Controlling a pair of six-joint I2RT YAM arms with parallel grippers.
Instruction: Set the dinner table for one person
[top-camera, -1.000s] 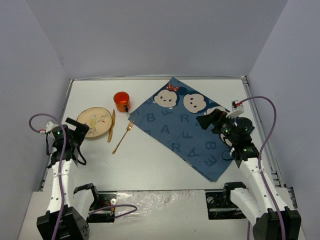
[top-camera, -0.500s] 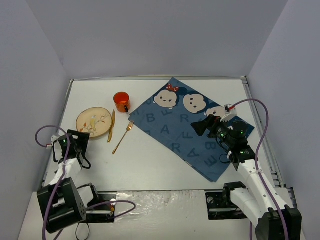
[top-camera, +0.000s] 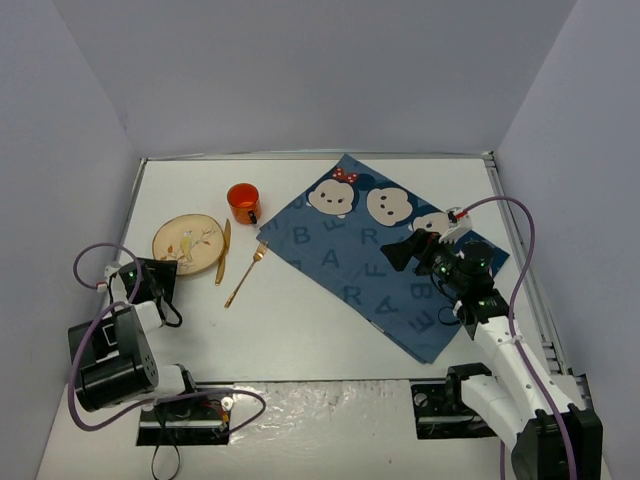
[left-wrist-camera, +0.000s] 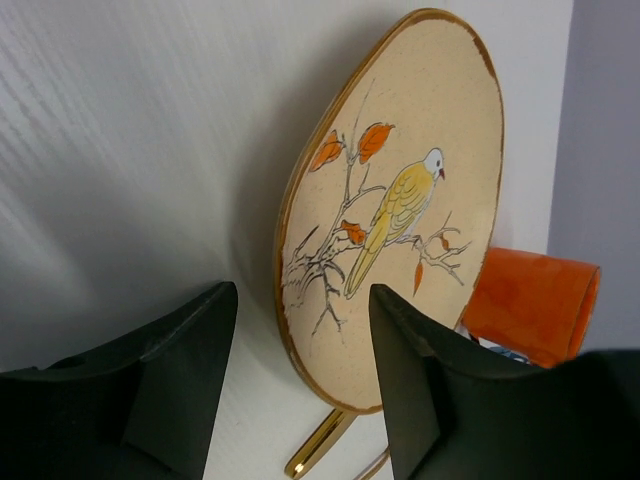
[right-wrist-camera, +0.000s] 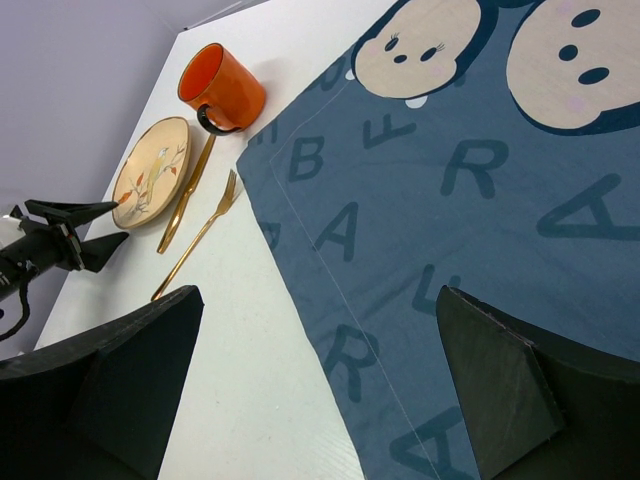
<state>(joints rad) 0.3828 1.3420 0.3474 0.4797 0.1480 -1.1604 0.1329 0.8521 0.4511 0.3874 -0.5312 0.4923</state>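
Note:
The white dinner table (top-camera: 300, 320) carries a round beige plate with a bird drawing (top-camera: 187, 244), a gold knife (top-camera: 222, 252), a gold fork (top-camera: 246, 273) and an orange mug (top-camera: 243, 202) at the left. A dark blue printed cloth (top-camera: 370, 250) lies askew at the right. My left gripper (top-camera: 160, 276) is open and empty, low, just in front of the plate (left-wrist-camera: 400, 200). My right gripper (top-camera: 402, 252) is open and empty, hovering above the cloth (right-wrist-camera: 450, 200).
Pale lavender walls close the table on three sides. The left arm's base and cable sit at the near left corner (top-camera: 110, 350). The left wrist view shows the knife's handle end (left-wrist-camera: 318, 445) beside the plate and the mug (left-wrist-camera: 530, 300) behind it.
My left arm has folded back and down toward its base, lowering its gripper close to the plate. My right gripper has shifted slightly left over the cloth.

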